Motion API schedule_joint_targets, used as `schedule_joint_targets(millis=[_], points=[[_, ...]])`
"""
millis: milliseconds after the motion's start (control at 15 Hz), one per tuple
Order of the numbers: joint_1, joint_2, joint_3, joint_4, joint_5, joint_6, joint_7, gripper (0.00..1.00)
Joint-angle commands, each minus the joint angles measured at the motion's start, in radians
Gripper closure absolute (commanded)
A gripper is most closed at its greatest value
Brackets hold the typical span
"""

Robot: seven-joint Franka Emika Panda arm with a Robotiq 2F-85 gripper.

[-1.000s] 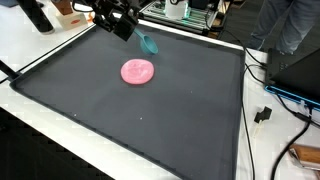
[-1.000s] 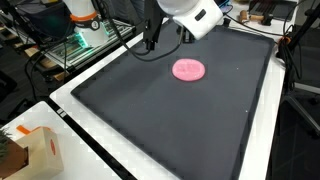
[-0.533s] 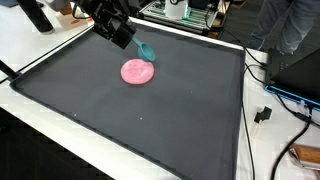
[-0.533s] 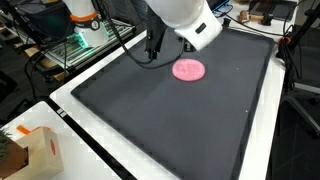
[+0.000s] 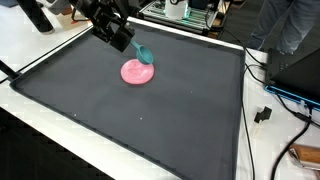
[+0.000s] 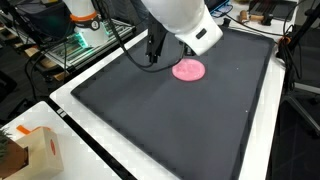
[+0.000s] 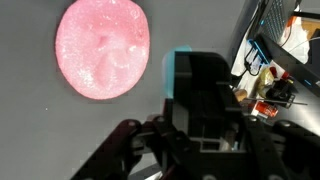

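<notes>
A round pink disc (image 5: 137,72) lies flat on the black mat (image 5: 185,125). It shows in both exterior views and in the wrist view (image 7: 102,48). My gripper (image 5: 129,42) hangs just above the disc's far edge, shut on a small teal tool (image 5: 144,53). The tool's tip points down at the disc's rim; I cannot tell whether it touches. In the wrist view only a teal sliver (image 7: 181,63) peeks past the dark fingers (image 7: 205,85). In an exterior view the arm's white housing hides the tool, and the gripper (image 6: 154,55) stands above the disc (image 6: 188,70).
The mat (image 6: 170,120) has a raised rim and rests on a white table. A cardboard box (image 6: 35,150) sits off its near corner. Cables and a plug (image 5: 264,115) lie beside the mat. A person (image 5: 290,25) stands at the back, near equipment racks.
The gripper has come down and toward the pink disc with the teal tool held in it. The disc has not moved.
</notes>
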Motion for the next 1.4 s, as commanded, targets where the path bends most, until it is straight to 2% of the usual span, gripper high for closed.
schedule_joint_targets(millis=[0,933,1333], points=[[-0.004,0.009,-0.001,0.013,0.01,0.006,0.014,0.75],[0.029,-0.044,-0.004,0.023,-0.062,0.021,0.127,0.75],[0.063,-0.108,-0.001,0.009,-0.171,0.052,0.208,0.75]])
